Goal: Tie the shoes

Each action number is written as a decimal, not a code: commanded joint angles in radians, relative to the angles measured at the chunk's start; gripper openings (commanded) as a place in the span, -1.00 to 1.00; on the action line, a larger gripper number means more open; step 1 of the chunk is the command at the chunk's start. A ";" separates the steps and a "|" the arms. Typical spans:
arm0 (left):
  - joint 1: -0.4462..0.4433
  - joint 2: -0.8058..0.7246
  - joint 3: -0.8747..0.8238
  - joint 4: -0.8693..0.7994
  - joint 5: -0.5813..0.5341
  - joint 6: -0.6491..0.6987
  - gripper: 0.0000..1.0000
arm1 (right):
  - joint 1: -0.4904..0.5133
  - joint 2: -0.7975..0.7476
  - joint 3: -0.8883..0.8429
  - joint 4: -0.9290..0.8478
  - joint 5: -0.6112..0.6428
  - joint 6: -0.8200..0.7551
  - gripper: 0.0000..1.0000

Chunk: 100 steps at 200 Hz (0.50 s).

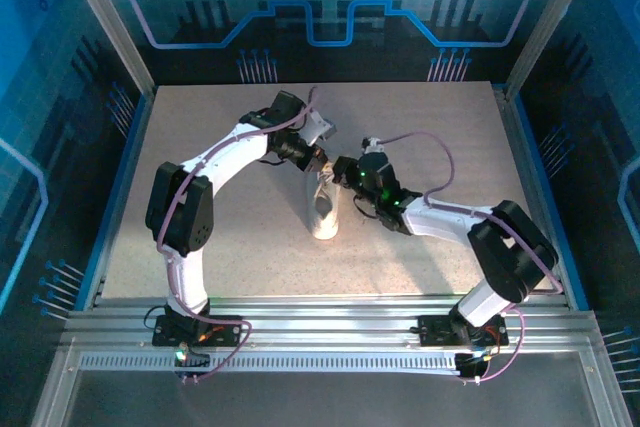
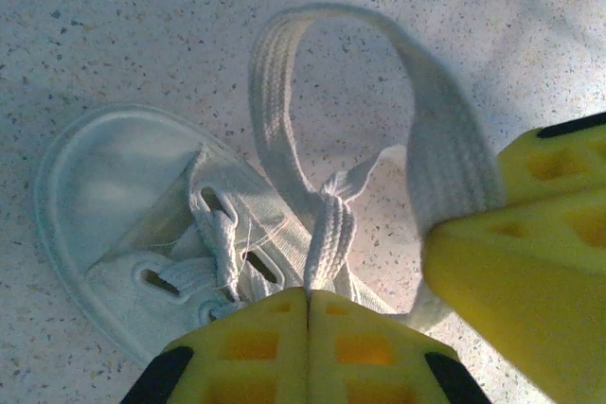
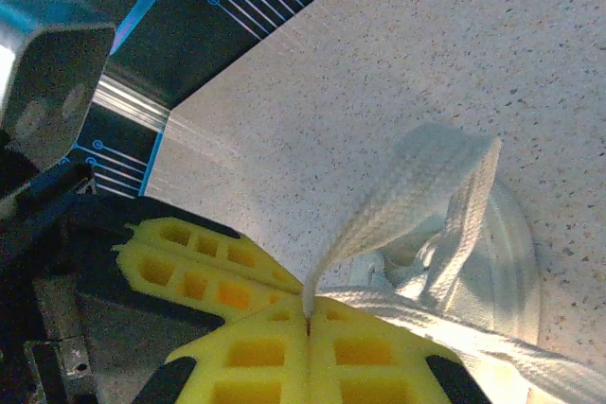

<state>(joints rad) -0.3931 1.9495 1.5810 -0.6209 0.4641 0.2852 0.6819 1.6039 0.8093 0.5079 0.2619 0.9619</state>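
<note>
The small white shoe (image 1: pixel 324 211) lies mid-table, its heel toward the arms. Both grippers meet just above its far end. In the left wrist view the shoe (image 2: pixel 123 196) is at lower left, with its laces crossed over the eyelets. My left gripper (image 2: pixel 309 294) is shut on one lace strand (image 2: pixel 327 238). A wide lace loop (image 2: pixel 284 92) arches up and over to the right gripper's yellow fingers (image 2: pixel 530 262). In the right wrist view my right gripper (image 3: pixel 309 315) is shut on a flat lace band (image 3: pixel 407 196) above the shoe (image 3: pixel 516 243). The left gripper's fingers (image 3: pixel 194 267) sit close beside it.
The speckled table (image 1: pixel 200 127) spreads out on all sides of the shoe. Metal frame posts (image 1: pixel 105 22) and blue printed walls enclose it. A railed aluminium edge (image 1: pixel 320 332) carries the arm bases at the near side.
</note>
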 commanded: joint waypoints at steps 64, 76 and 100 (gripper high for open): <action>0.020 -0.073 -0.059 0.033 0.044 -0.057 -1.00 | 0.044 0.058 -0.065 0.211 0.211 0.023 -1.00; 0.023 -0.077 -0.062 0.036 0.045 -0.065 -1.00 | 0.045 0.054 -0.071 0.225 0.228 0.024 -1.00; 0.027 -0.078 -0.068 0.049 0.047 -0.085 -1.00 | 0.043 0.063 -0.074 0.273 0.245 0.025 -1.00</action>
<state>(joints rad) -0.3790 1.9144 1.5341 -0.5922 0.4728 0.2340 0.7143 1.6520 0.7448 0.6689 0.4267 0.9695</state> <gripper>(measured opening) 0.063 0.036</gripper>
